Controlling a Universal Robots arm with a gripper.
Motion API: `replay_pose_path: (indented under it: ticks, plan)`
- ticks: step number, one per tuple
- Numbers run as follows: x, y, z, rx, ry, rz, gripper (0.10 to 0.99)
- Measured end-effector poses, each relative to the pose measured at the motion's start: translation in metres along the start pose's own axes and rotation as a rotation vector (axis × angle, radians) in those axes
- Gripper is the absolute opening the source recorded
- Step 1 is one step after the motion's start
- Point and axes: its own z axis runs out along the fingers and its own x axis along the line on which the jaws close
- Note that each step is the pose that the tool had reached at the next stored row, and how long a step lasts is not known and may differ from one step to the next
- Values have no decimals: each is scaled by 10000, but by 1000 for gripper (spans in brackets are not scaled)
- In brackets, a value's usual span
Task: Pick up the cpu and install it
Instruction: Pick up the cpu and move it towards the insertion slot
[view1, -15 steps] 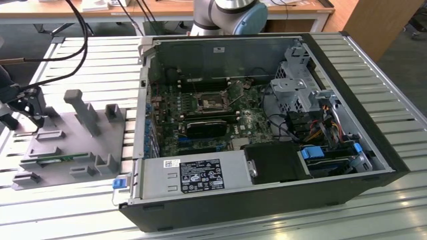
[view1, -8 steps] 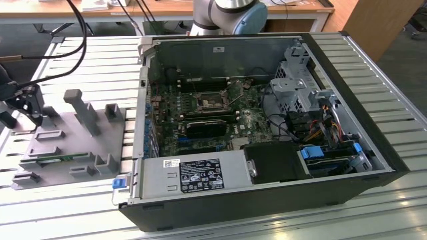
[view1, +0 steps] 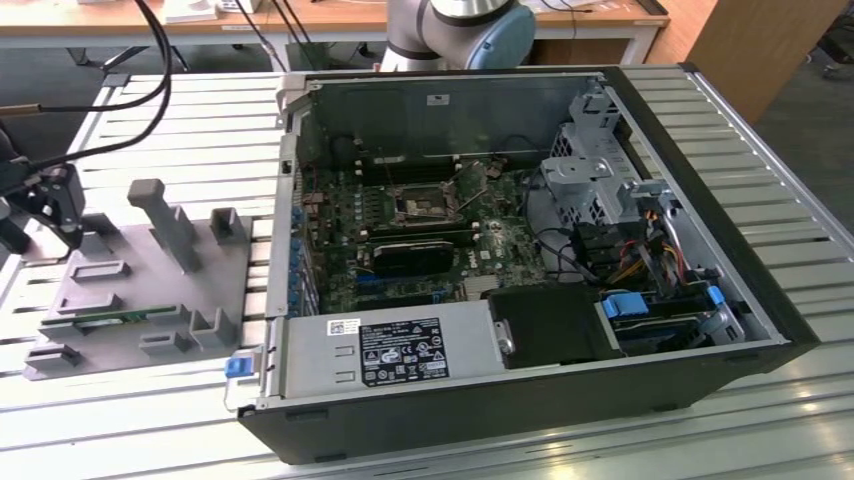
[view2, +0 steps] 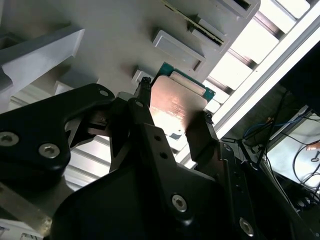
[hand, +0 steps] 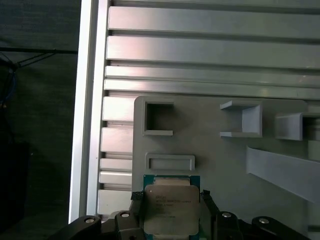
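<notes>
Gripper (hand: 170, 200) pinches the cpu (hand: 169, 214) by two opposite edges, silver top showing in both wrist views. In the exterior view it hangs at the grey fixture tray (view1: 134, 290) on the slatted surface (view1: 134, 420), towards the exterior view's left of the open computer case (view1: 534, 400).

One grey fixture tray (view1: 147, 290) is serving as landmark. One cpu (hand: 170, 210) is sitting over it, between the two fingers (hand: 137, 204) of one gripper (hand: 172, 202). One green memory stick (view1: 127, 318) is lying on it; one tall post is rising from it. One open computer case (view1: 534, 400) is lying beside it, toward the exterior view's right.
</notes>
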Motion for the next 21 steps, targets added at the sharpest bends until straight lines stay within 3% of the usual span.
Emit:
replay_pose_path:
  ticks: [21]
  plan:
    - [2,7,-171,0,1,0,533]
